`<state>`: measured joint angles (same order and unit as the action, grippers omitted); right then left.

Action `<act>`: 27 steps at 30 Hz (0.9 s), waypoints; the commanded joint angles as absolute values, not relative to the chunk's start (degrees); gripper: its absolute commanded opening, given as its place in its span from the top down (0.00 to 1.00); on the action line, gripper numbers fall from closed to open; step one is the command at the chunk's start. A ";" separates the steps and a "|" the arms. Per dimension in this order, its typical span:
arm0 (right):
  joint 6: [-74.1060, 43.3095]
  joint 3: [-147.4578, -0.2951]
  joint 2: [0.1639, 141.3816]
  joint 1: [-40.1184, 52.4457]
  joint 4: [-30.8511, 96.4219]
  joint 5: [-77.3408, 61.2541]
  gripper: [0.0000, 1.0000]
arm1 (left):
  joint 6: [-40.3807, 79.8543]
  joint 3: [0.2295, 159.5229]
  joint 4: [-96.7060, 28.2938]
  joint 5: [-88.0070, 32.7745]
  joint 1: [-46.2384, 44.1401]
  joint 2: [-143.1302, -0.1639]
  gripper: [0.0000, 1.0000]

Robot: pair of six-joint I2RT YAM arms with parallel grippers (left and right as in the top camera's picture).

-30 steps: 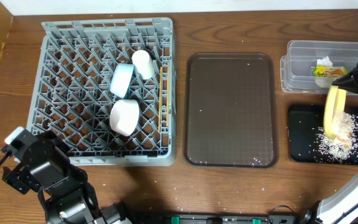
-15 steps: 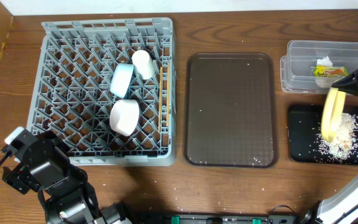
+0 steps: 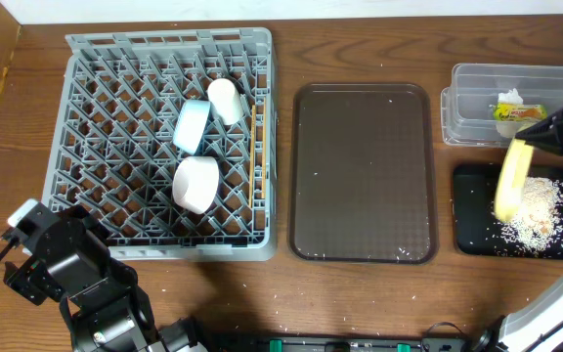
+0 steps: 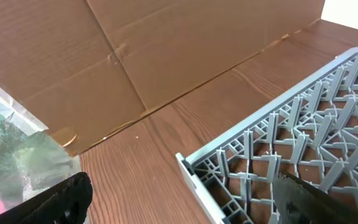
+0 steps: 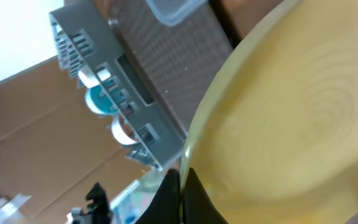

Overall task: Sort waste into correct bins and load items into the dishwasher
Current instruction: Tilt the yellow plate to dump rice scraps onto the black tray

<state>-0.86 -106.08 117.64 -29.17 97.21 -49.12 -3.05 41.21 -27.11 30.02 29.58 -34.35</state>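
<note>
**Yellow plate tipped on edge over the black tray**

The yellow plate (image 3: 512,179) hangs steeply tilted above the left part of the shallow black tray (image 3: 477,235) at the near right. Its upper rim is pinched by the right gripper (image 3: 543,135). In the right wrist view the plate (image 5: 291,124) fills most of the frame, and two dark fingers pinch its edge. White rice grains (image 3: 534,220) lie piled on the black tray under and beside the plate. A few stray grains dot the tray around the pile.

Just beyond the black tray, the clear tub (image 3: 477,78) holds the crumpled wrapper (image 3: 514,108) with its yellow-green print.

The dark brown tray (image 3: 362,173) sits in the middle of the table. To its left the grey dish rack (image 3: 106,117) carries the white cup (image 3: 225,98), the light blue bowl (image 3: 192,125) and the pale bowl (image 3: 195,184). The chopsticks (image 3: 253,156) lie along the rack's right side.

At the near left, the left gripper (image 4: 182,190) hovers by a corner of the rack. Its fingers (image 4: 67,199) are spread wide with nothing between them.
</note>
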 commanded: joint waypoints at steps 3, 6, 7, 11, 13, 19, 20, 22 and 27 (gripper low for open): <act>5.28 -99.07 116.36 -31.73 96.86 -59.46 0.99 | -3.42 42.50 -27.22 30.70 29.78 -34.26 0.06; 7.22 -97.56 116.36 -33.80 97.51 -62.92 0.99 | -3.42 42.50 -27.22 30.70 29.78 -34.26 0.06; 7.22 -97.51 116.36 -34.54 97.51 -62.89 0.99 | -3.42 42.50 -27.22 30.70 29.78 -34.26 0.06; 7.16 -97.51 116.31 -37.87 97.54 -62.87 0.99 | -3.42 42.50 -27.22 30.70 29.78 -34.26 0.06; 7.16 -97.51 116.25 -39.03 97.54 -62.89 0.99 | -3.42 42.50 -27.22 30.70 29.78 -34.26 0.06; 6.83 -96.95 114.72 -40.99 97.54 -62.85 0.99 | -3.42 42.50 -27.22 30.70 29.78 -34.26 0.06; 6.76 -96.68 113.97 -41.08 97.54 -62.87 0.99 | -3.42 42.50 -27.22 30.70 29.78 -34.26 0.07; 6.70 -96.64 112.86 -41.10 97.54 -63.70 0.99 | -3.42 42.50 -27.22 30.70 29.78 -34.26 0.06; 5.63 -96.64 109.69 -41.28 97.23 -64.86 0.99 | -3.42 42.50 -27.22 30.70 29.78 -34.26 0.06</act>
<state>6.09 -96.77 113.03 -40.77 97.47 -61.63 -3.05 41.21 -27.11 30.02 29.58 -34.35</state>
